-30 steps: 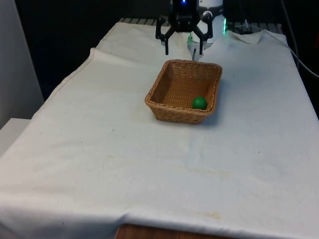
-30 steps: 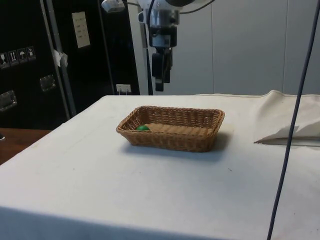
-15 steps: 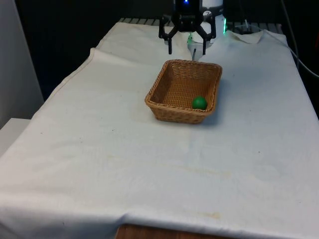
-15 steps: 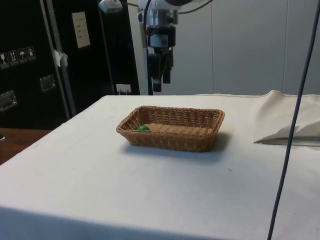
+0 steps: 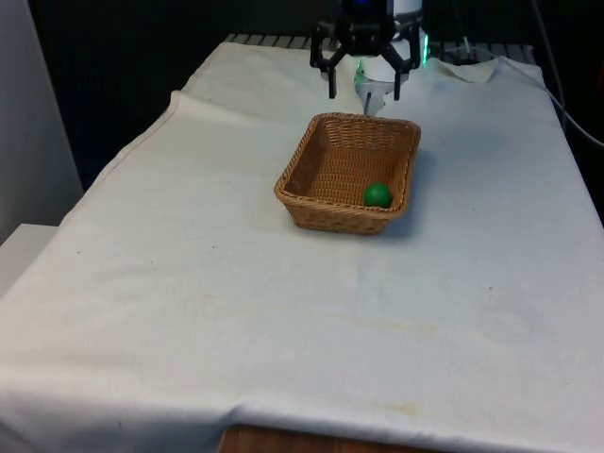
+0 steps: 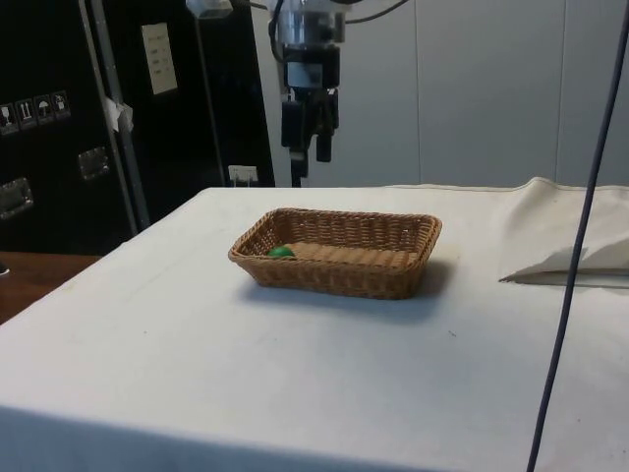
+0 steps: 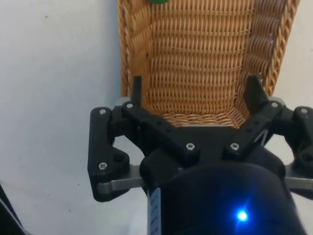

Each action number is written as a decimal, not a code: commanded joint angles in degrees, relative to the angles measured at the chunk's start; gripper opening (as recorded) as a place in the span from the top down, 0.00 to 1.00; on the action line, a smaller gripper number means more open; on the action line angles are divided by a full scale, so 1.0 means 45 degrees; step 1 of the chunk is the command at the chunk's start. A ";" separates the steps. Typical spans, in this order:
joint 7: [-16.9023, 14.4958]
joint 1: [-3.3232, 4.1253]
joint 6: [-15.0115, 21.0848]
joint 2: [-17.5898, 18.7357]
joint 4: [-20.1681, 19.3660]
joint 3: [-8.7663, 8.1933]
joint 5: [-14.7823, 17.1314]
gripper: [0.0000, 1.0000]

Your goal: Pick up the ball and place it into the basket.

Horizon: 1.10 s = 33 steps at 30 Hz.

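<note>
The white-clothed tabletop [image 5: 189, 283] carries a wicker basket [image 5: 321, 212] near its middle. The green ball [image 5: 378, 194] lies inside the basket, at about 4 o'clock within it in the front view, against the near wall. Beyond the basket's far rim, at 12 o'clock, the pincer [image 5: 364, 92] hangs above it, fingers spread apart and empty.

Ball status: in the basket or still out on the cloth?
In. The green ball lies on the wicker basket floor near a corner; the open gripper holds nothing.
</note>
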 commanded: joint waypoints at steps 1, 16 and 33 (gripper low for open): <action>0.0306 0.0013 -0.0166 -0.0064 0.0051 0.0038 -0.0153 0.00; 0.1375 0.0013 -0.0306 -0.0318 0.0076 0.0509 -0.0127 0.00; 0.1222 -0.0025 -0.0751 -0.1057 -0.0025 0.0688 -0.0458 0.00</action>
